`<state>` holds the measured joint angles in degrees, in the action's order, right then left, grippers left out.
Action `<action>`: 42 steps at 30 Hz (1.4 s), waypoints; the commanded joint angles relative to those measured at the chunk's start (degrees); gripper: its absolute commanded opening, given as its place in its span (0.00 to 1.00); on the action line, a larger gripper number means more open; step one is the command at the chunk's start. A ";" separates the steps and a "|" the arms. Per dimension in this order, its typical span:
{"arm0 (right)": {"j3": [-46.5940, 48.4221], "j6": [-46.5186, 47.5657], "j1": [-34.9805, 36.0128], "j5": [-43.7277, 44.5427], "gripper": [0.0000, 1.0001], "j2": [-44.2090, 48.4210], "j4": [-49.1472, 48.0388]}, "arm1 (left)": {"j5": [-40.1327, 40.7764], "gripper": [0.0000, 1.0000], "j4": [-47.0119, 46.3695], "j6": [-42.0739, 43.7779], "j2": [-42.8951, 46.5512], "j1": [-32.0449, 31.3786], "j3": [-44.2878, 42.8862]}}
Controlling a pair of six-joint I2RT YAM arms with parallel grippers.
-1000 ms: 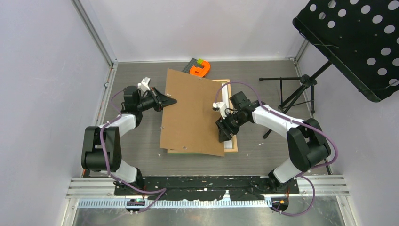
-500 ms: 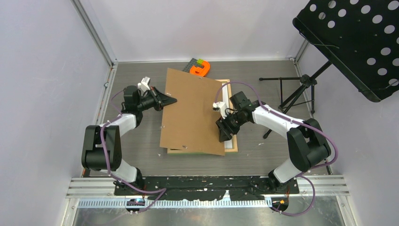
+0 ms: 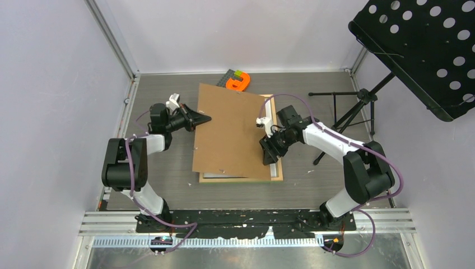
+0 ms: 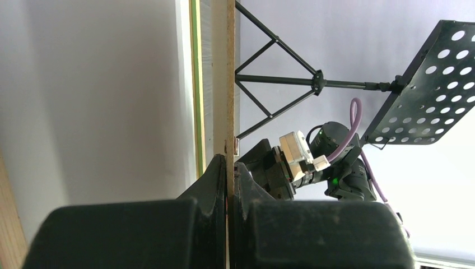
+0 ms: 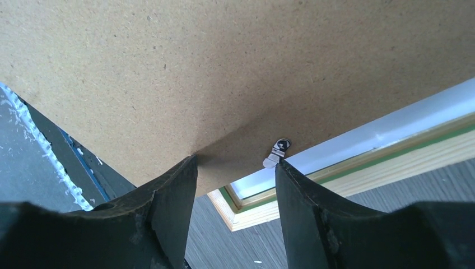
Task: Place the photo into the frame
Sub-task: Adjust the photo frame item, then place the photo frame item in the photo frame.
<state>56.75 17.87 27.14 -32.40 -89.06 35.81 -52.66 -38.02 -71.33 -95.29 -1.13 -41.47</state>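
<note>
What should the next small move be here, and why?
Probably the left claw lowers its raised edge of the backing board and eases it rightward. It is shut on the board's left edge, held above the frame, whose right rail shows uncovered beside the open right claw. The board looks not yet seated.

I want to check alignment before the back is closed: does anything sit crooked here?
Yes. The brown backing board lies askew over the frame. It is rotated and overhangs the frame's far and left sides, so the right and near rails stay uncovered. The left gripper pinches the board's left edge.
</note>
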 commanded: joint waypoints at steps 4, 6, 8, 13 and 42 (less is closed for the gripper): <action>2.81 -0.17 -3.00 -0.33 0.61 2.90 0.71 | -1.44 0.00 -10.08 -4.22 -1.74 0.16 -0.80; 2.96 -0.41 -4.08 -0.42 0.61 3.13 0.67 | -1.55 0.00 -10.68 -4.71 -2.36 0.16 -1.08; 3.14 -0.84 -5.27 -0.57 0.61 3.22 0.68 | -1.77 0.00 -11.35 -5.27 -2.97 0.16 -1.30; 3.36 -1.56 -7.87 -0.92 0.61 3.34 0.59 | -2.00 0.00 -12.03 -5.57 -3.72 0.07 -1.60; 4.30 -5.04 -20.53 -0.91 0.60 1.64 -1.00 | 0.36 0.00 -17.59 -5.13 -11.32 -3.85 -7.44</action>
<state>58.61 13.10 7.25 -32.47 -87.61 35.44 -52.12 -48.84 -74.83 -106.06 -4.25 -45.91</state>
